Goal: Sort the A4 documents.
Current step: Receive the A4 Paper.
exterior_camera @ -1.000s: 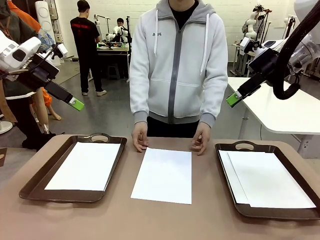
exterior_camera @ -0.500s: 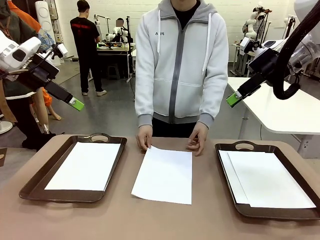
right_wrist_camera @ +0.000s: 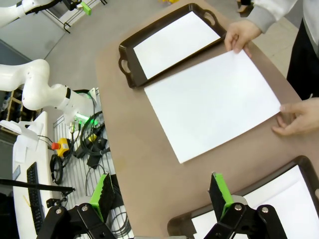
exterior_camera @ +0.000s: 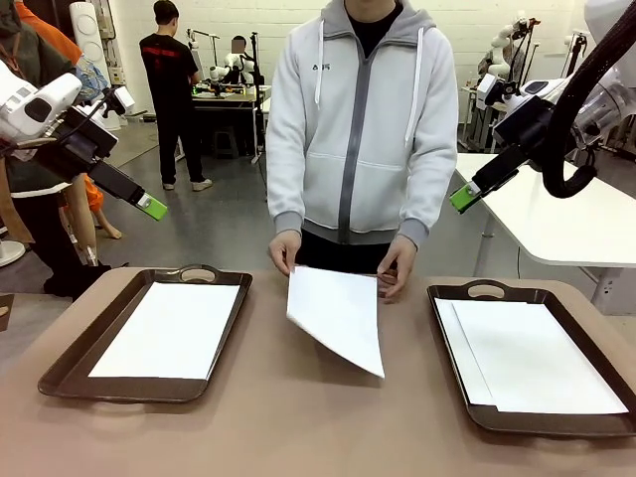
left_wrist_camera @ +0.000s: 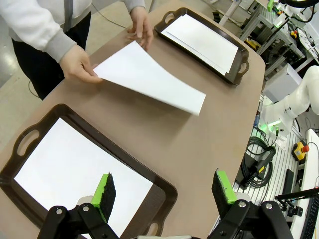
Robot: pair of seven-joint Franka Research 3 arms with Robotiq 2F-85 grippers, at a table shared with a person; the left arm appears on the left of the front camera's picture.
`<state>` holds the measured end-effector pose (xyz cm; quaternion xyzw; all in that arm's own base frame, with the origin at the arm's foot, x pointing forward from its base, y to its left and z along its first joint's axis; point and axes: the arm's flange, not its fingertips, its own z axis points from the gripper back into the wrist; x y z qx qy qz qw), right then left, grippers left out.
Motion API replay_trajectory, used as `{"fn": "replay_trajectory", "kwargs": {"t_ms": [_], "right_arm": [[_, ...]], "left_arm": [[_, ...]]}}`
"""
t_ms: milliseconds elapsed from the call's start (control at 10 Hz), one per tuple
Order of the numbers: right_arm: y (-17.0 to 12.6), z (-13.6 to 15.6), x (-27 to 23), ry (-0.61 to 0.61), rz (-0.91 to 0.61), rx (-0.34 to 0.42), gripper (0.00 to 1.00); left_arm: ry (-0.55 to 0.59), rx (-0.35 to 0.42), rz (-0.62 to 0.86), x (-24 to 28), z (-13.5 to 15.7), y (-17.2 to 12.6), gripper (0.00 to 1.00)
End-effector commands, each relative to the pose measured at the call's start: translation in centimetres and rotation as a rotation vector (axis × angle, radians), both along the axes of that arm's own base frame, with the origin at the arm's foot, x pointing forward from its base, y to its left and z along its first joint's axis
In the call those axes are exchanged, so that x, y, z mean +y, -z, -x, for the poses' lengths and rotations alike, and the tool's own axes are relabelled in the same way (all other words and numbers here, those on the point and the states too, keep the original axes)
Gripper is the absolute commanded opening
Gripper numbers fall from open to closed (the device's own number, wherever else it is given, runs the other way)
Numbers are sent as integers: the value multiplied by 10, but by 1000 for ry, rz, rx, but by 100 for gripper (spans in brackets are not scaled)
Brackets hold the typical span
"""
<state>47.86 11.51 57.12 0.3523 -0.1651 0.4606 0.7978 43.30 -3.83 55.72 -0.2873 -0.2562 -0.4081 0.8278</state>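
Observation:
One A4 document (exterior_camera: 338, 313) is in the person's two hands (exterior_camera: 284, 254) at the middle of the table. Its far edge is raised and its near corner hangs low over the table. A second white sheet (exterior_camera: 169, 328) lies flat in the left tray (exterior_camera: 119, 388), and more sheets (exterior_camera: 532, 358) lie in the right tray (exterior_camera: 556, 422). My left gripper (exterior_camera: 151, 207) hangs open high above the table's left side, nothing between its fingers (left_wrist_camera: 104, 191). My right gripper (exterior_camera: 460, 197) is open too, raised off to the right. The held sheet (right_wrist_camera: 214, 102) lies well beyond its pads (right_wrist_camera: 219, 191).
A person in a grey hoodie (exterior_camera: 363, 129) stands at the table's far edge. A white table (exterior_camera: 556, 214) stands at the back right. Cables and an emergency-stop box (right_wrist_camera: 57, 147) lie on a platform beside the table.
The person has gripped the middle sheet at its far edge and lifted it off the table, tilting it up. Neither arm has moved.

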Motion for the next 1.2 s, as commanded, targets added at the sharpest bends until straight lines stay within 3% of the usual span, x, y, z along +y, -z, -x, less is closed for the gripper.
{"fn": "replay_trajectory", "kwargs": {"t_ms": [0, 1100], "right_arm": [[0, -1, 1, -5, -1, -16, 100], [0, -1, 1, -5, -1, -16, 100]], "left_arm": [[-3, -1, -2, -1, 0, -1, 100], [-3, -1, -2, -1, 0, -1, 100]]}}
